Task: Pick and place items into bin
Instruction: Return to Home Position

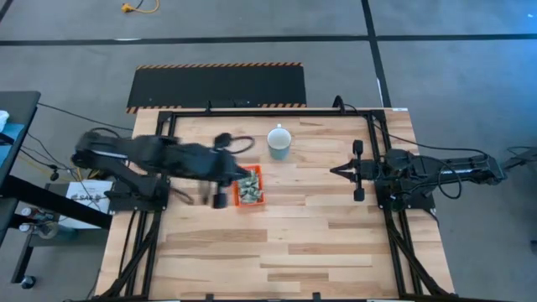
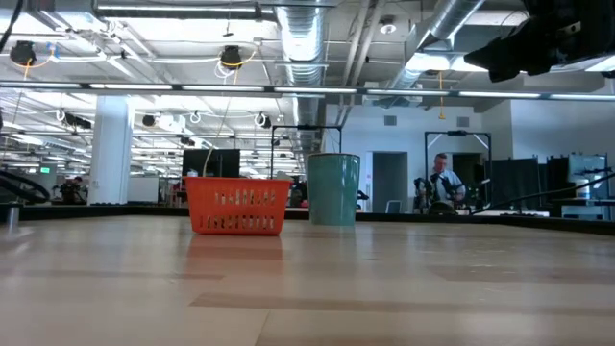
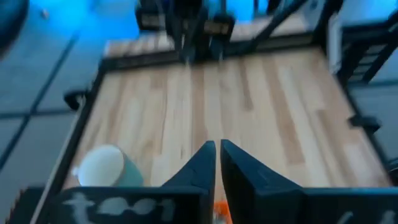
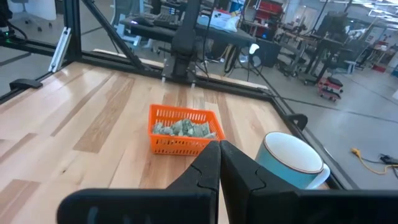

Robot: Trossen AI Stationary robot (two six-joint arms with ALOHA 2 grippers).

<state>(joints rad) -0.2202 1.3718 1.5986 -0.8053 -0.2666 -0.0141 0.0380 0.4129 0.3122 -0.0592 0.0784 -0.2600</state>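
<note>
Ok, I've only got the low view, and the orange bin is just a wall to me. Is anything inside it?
Observer: Yes, the orange bin holds a heap of little green-and-white packets.
Operator: Where's the left pincer? I can't find it!
Observer: The left pincer hangs over the bin's edge on the left arm's side, shut, with nothing in it.
Operator: And the right one?
Observer: The right pincer is shut and empty too, off on the table's right side, pointing toward the bin and the mug.
</note>
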